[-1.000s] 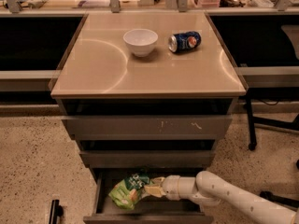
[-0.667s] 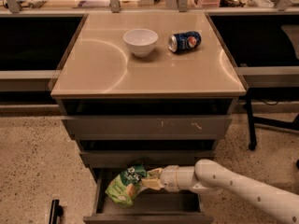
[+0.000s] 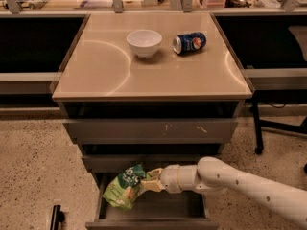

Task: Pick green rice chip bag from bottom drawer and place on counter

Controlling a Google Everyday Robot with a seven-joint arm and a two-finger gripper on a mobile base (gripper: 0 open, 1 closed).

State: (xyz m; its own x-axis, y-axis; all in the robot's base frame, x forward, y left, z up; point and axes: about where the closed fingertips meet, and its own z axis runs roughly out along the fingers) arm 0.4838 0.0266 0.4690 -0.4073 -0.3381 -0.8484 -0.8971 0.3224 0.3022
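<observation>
Camera view: the gripper [image 3: 152, 180], jaws clamped on the green rice chip bag [image 3: 122, 190], holds it over the open bottom drawer [image 3: 165, 209], left side, long axis slanting down-left.

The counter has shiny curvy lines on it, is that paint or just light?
In the camera view, just light: curved glare arcs reflect off the glossy counter, the white bowl and blue can cast soft shadows, and the bottom drawer is dim inside, where the gripper holds the green rice chip bag above it.
</observation>
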